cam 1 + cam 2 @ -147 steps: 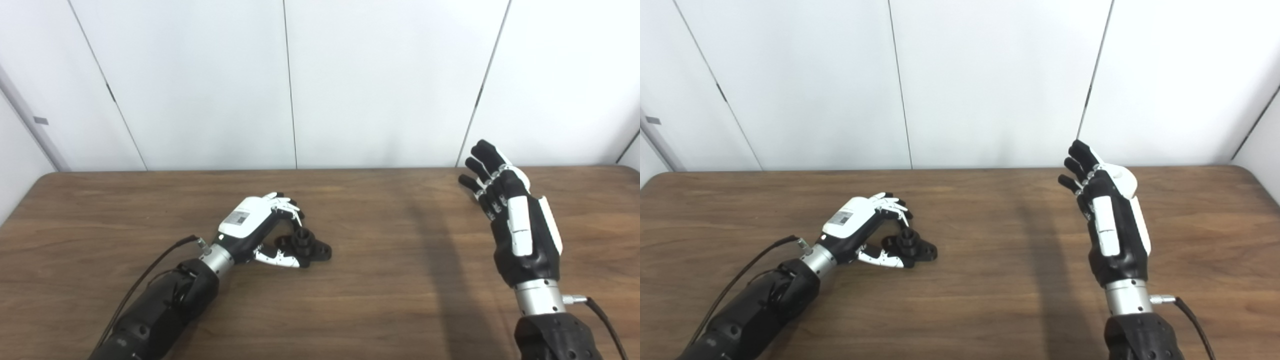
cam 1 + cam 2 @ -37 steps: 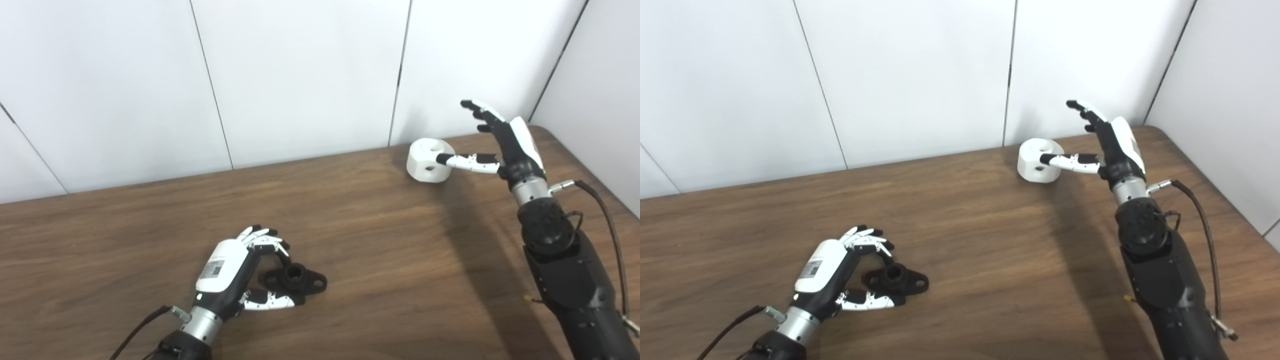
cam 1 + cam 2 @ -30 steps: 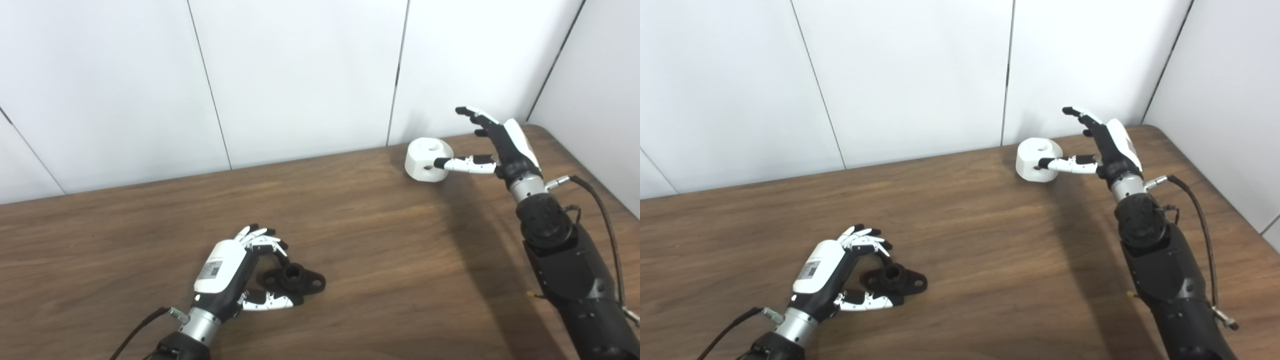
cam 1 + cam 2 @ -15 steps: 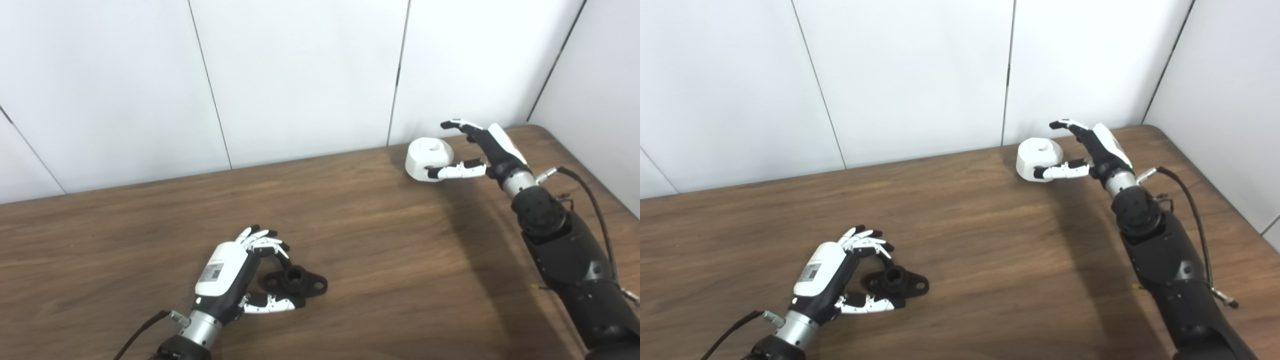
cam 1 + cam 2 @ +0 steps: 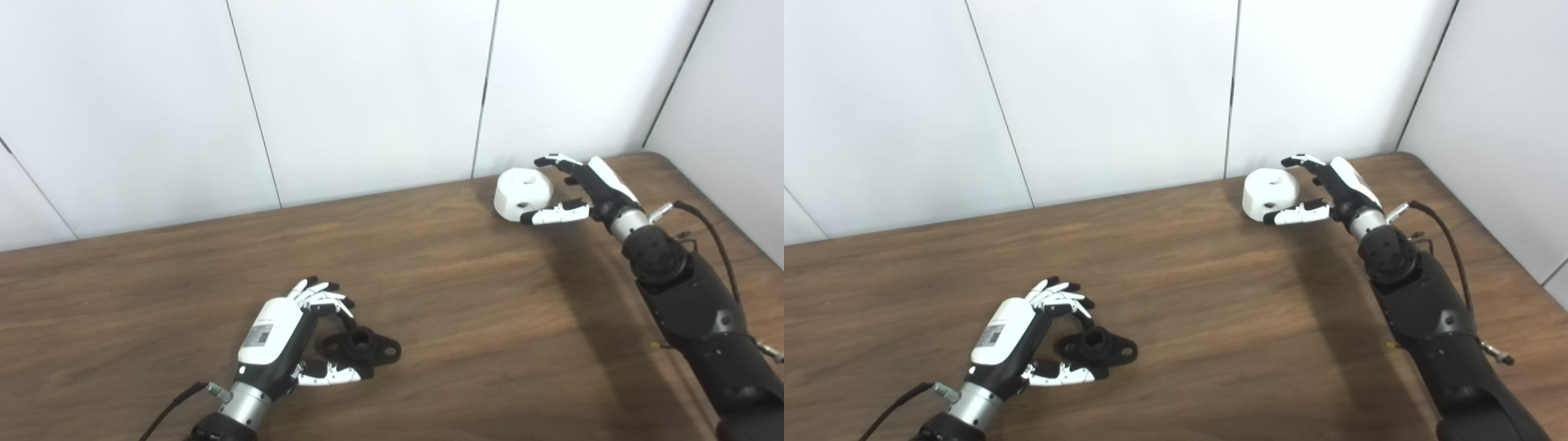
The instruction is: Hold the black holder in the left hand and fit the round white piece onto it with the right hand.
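The right hand (image 5: 591, 187) reaches to the far right part of the worktop (image 5: 465, 294), fingers spread apart and cupped round the right side of the round white piece (image 5: 522, 193). Its thumb lies low along the near side of the piece and its upper fingers (image 5: 554, 160) arch over the far rim; whether any of them actually touches the piece cannot be told. The piece rests on the worktop, not lifted. The black forearm (image 5: 692, 306) runs back to the near right edge, with a dark cable (image 5: 710, 229) looping off the wrist.

The left hand (image 5: 278, 334) sits at the near left of the worktop, fingers curled, holding the left end of the black holder (image 5: 361, 346). The thumb lies along the holder's near edge and the fingertips hang over its far left end; the holder is held between thumb and fingertip.

Nothing else stands on the worktop between the two hands; a wide stretch of bare brown wood separates holder and white piece, which are well apart. Behind the worktop rise plain white wall panels (image 5: 367, 92) with thin dark seams.

The white piece is a short, squat cylinder, tipped a little toward the camera, with a round hole in its top face and a smaller hole in its side. The holder is a flat, matte black plate with rounded ends, a raised hollow collar in the middle and a small hole on each side.
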Controlling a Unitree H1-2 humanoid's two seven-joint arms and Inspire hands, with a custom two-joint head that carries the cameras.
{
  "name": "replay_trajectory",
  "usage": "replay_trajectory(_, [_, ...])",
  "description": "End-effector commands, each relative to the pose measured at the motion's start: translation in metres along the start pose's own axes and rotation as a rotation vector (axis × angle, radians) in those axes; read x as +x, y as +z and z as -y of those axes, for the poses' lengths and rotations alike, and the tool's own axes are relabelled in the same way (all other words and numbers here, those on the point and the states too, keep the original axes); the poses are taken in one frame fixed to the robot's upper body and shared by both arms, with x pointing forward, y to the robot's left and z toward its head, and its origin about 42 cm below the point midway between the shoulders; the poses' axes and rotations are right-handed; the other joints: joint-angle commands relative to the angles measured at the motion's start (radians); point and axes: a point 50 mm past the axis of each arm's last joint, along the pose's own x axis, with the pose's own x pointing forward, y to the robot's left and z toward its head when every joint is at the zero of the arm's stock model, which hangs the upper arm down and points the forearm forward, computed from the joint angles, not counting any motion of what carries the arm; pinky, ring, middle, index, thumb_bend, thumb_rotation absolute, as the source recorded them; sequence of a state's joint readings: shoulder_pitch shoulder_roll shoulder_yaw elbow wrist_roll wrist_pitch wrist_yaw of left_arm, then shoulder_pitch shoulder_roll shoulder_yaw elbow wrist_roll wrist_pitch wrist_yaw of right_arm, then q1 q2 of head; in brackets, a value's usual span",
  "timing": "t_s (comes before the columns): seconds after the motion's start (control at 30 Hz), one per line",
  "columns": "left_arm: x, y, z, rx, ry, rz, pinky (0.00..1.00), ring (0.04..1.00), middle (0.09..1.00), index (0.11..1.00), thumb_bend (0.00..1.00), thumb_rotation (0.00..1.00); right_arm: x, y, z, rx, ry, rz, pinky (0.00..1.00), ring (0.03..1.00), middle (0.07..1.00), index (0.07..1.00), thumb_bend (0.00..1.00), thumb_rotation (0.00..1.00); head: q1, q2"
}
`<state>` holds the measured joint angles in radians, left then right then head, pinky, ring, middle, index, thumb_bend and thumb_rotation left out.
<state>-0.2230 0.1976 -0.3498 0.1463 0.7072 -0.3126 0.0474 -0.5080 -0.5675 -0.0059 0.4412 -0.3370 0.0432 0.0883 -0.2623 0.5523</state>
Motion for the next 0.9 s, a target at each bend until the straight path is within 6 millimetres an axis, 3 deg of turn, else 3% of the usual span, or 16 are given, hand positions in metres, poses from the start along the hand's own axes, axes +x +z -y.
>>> replay_trajectory(0.0, [-0.010,0.004,0.009,-0.036,0.006,0.012,0.96,0.865,0.725,0.481,0.52,0.05,0.013,0.018,0.031,-0.030,-0.060,0.055,0.88,0.948,0.950,0.853,0.94,0.35,0.003,0.000])
replay_trajectory(0.87, [-0.017,0.010,0.012,-0.054,0.008,0.032,0.94,0.866,0.725,0.481,0.52,0.06,0.035,0.018,0.034,-0.054,-0.050,0.011,0.89,0.952,0.947,0.854,0.93,0.37,0.010,-0.019])
